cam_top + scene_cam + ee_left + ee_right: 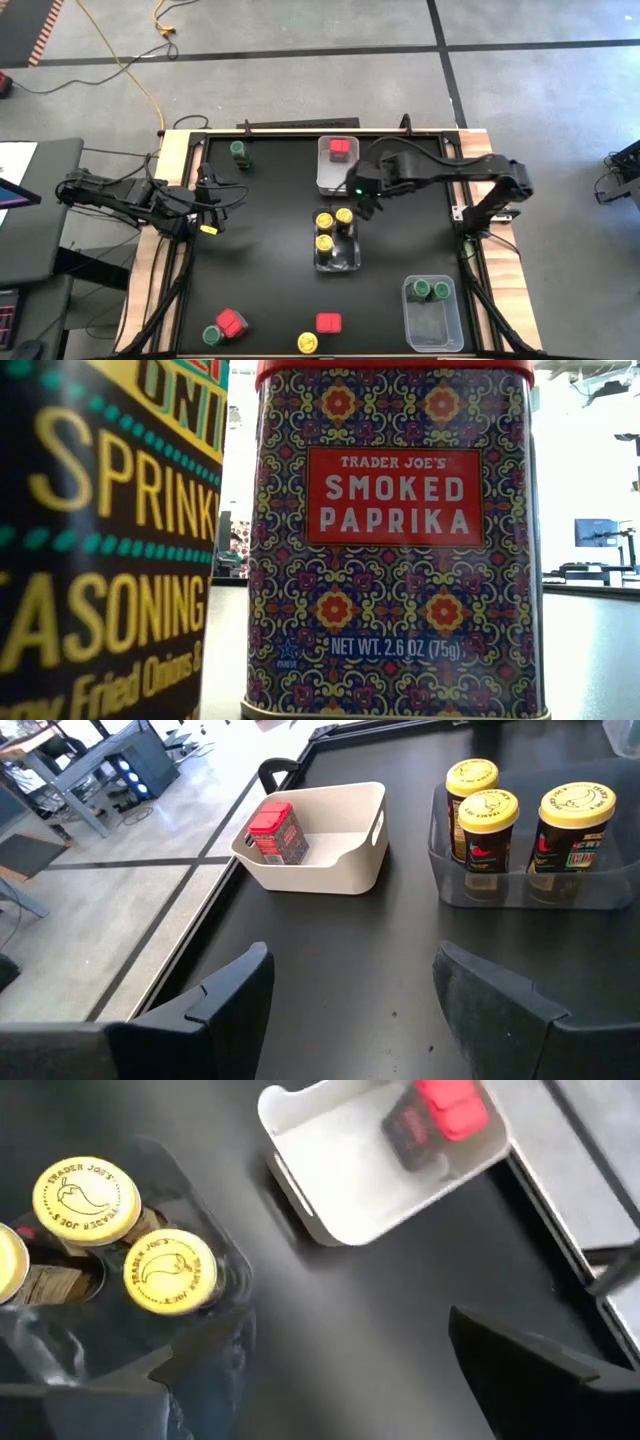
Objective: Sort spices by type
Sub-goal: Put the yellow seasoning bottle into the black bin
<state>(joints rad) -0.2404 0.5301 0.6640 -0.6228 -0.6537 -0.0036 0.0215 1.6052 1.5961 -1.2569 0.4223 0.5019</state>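
Observation:
In the high view my right gripper [368, 207] hangs open and empty above the table, between a white bin [325, 178] holding one red tin [340, 150] and a clear bin [345, 262] holding three yellow-lidded jars [325, 220]. My left gripper [213, 205] waits open and empty at the table's left side. Loose on the table stand a green-lidded jar [239, 151] at the far left, a red tin [231, 323] beside a green-lidded jar [212, 336] at the near left, and a red tin [328, 322] with a yellow-lidded jar [307, 343] at the near edge.
A second clear bin [432, 325] at the near right holds two green-lidded jars [431, 290]. The low view is filled by the paprika tin [395, 540] and a seasoning jar [100, 540] right in front of the camera. Bare black tabletop lies between the bins and the left side.

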